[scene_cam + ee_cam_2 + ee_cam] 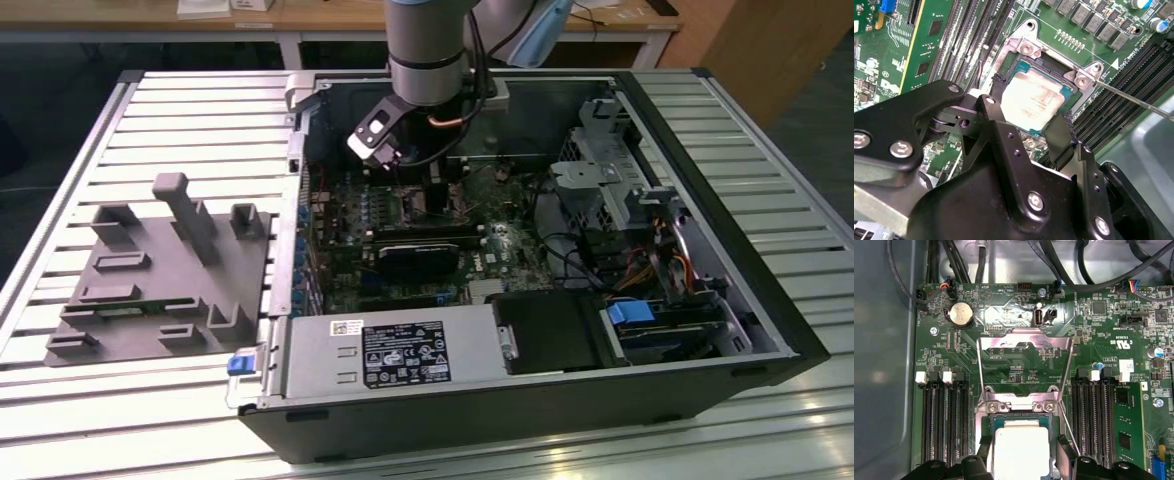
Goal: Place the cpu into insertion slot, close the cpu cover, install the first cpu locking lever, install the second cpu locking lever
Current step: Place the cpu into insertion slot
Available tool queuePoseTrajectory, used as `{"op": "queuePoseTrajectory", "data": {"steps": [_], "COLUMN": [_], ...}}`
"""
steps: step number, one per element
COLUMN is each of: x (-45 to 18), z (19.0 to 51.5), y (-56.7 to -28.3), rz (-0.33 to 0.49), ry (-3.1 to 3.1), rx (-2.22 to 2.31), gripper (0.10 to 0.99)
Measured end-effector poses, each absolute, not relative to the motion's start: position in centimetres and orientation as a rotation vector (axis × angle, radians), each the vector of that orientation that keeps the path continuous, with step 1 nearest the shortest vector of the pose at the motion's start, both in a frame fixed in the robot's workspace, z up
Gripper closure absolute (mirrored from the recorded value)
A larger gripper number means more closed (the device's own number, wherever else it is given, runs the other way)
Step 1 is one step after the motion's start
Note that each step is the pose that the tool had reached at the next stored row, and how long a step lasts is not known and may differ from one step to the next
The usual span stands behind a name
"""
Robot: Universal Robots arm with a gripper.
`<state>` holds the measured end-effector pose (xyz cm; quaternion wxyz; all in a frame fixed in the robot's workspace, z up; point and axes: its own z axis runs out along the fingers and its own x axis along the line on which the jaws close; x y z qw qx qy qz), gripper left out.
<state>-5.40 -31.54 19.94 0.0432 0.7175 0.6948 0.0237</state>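
Plainly the step in hand is seating the cpu (1034, 97), and it looks nearly done. The chip lies square inside the slot (1023, 63), silver top up, with its edges parallel to the frame. The gripper (1029, 104) straddles it. The jaws appear open around it, one finger (1060, 131) beside each of two opposite edges, and a gap shows between pad and chip in both wrist views.

To do this well, I judge, the chip should go down flat, never tilted or slid sideways, since the contacts beneath would bend easily. Its corners should line up with the slot before any weight comes on. The grip should be released only when the chip rests level all round, and hard pressing should not be needed.

The cover (1024, 365) is swung back on its hinge and lies over the board (944, 355) on the side of the slot away from the gripper, so the way is free. A thin wire lever (1134, 100) slants out beside the slot, unlatched, near one finger but apart from it.

In the exterior view the arm (427, 50) hangs straight down at 12 o'clock into the open case (601, 410). The wrist is upright and the gripper points down at the board in the case's 11 o'clock part. The power supply (387, 355) sits at 6 o'clock, well apart. A grey fixture (147, 270) lies outside the case at 9 o'clock.
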Motion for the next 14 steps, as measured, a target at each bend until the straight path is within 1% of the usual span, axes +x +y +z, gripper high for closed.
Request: {"op": "queuePoseTrajectory", "data": {"steps": [10, 11, 12, 13, 14], "x": [-5.4, -5.41, -5.41, -5.41, -5.41], "z": [19.96, 19.96, 19.96, 19.96, 19.96], "y": [-31.54, -31.54, -31.54, -31.54, -31.54], "rz": [0.072, 0.072, 0.072, 0.072, 0.072], "ry": [2.125, 2.125, 2.125, 2.125, 2.125], "rx": [2.194, 2.194, 2.194, 2.194, 2.194], "gripper": [0.478, 0.494, 0.557, 0.557, 0.616]}}
